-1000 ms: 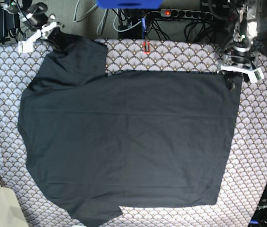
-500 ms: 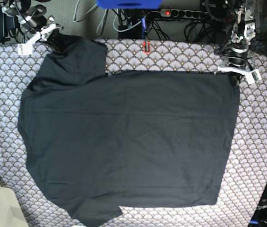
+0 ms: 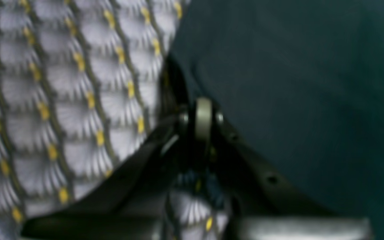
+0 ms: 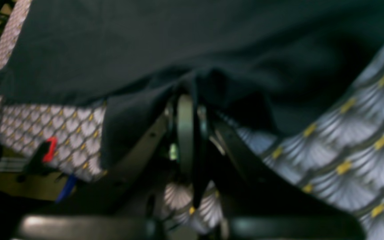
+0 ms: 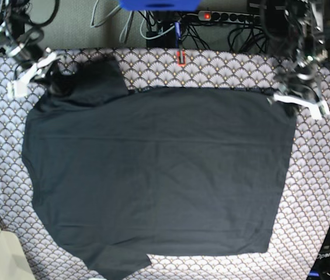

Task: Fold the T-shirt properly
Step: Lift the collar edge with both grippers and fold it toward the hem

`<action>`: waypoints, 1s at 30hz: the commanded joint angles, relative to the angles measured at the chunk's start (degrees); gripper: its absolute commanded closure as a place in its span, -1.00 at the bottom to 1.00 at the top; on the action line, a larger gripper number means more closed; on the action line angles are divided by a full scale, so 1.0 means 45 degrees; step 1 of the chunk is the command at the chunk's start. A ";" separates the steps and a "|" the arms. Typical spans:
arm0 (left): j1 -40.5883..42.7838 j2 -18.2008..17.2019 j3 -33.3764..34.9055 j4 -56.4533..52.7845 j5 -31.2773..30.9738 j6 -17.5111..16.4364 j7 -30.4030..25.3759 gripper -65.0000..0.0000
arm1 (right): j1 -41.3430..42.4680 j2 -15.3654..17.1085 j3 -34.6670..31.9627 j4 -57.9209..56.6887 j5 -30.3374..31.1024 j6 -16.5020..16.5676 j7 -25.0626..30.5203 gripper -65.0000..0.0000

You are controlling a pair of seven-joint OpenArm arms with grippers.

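- The T-shirt [image 5: 159,175] lies flat and spread across most of the tablecloth [image 5: 322,192], long axis running left to right in the base view, hem toward the cloth's right edge.
- The far sleeve is bunched up near the far left corner, where the right gripper [image 5: 51,73] has its jaws closed on a fold of the T-shirt [image 4: 212,83], lifted off the cloth.
- The left gripper [image 5: 290,99] sits at the T-shirt's far right corner, jaws pressed together right at the fabric's edge [image 3: 278,83]; whether cloth is really caught between them I cannot tell.
- Both arms are on the far edge, so the garment stretches away from them toward the near edge; a fold would likely draw the far edge over toward the near one.
- Both wrist views are blurred, and the near sleeve is cut off by the base view's bottom edge.
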 commanded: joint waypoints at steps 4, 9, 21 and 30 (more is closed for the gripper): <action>-0.0740 -0.0106 -0.0575 0.0576 0.0013 -0.0110 0.0700 1.00 | 0.1229 0.0216 0.0913 0.0219 0.0150 0.0134 -0.1122 1.00; -0.2186 -0.0106 -0.0907 0.0498 0.0033 -0.0071 0.2185 1.00 | 0.3085 0.0509 0.1499 0.0160 0.0130 0.0134 -0.2645 1.00; -0.5761 0.0148 -0.0750 -0.1671 0.0170 -0.0090 0.4080 1.00 | 0.7090 0.0900 0.1362 -0.1930 0.0072 0.0134 -0.4111 1.00; -0.8457 0.0050 -0.0731 -0.4582 0.0170 -0.0129 0.4001 1.00 | 1.0529 0.0939 0.0483 -0.5232 -0.2058 0.0134 -0.3954 1.00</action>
